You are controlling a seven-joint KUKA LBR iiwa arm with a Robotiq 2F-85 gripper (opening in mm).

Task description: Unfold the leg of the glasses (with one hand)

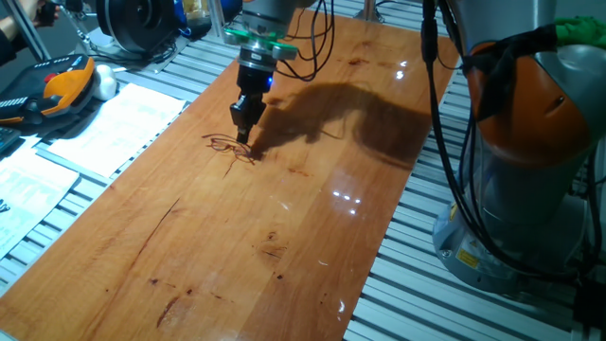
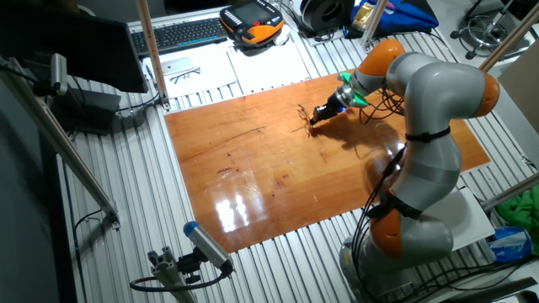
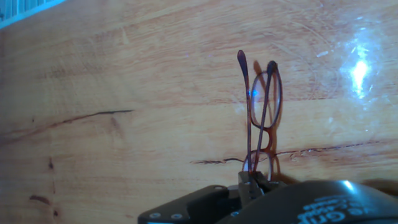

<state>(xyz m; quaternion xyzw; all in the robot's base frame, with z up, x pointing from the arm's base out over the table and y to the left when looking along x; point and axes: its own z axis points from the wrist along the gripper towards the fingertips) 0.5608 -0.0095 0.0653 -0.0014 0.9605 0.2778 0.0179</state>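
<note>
The glasses (image 1: 228,147) lie on the wooden table (image 1: 284,227) at its far left part, thin reddish-brown wire. My black gripper (image 1: 243,131) points down onto their right end, blue light lit under the green ring. In the hand view the two narrow fingertips (image 3: 247,180) stand close together around the wire where both legs meet; the legs (image 3: 246,106) run away from the fingers side by side and a lens (image 3: 268,99) lies beside them. The other fixed view shows the gripper (image 2: 312,120) touching the glasses (image 2: 302,115).
White papers (image 1: 114,123) and an orange teach pendant (image 1: 57,85) lie left of the board. The arm's base (image 1: 530,189) stands at the right. A keyboard (image 2: 181,32) is beyond the far edge.
</note>
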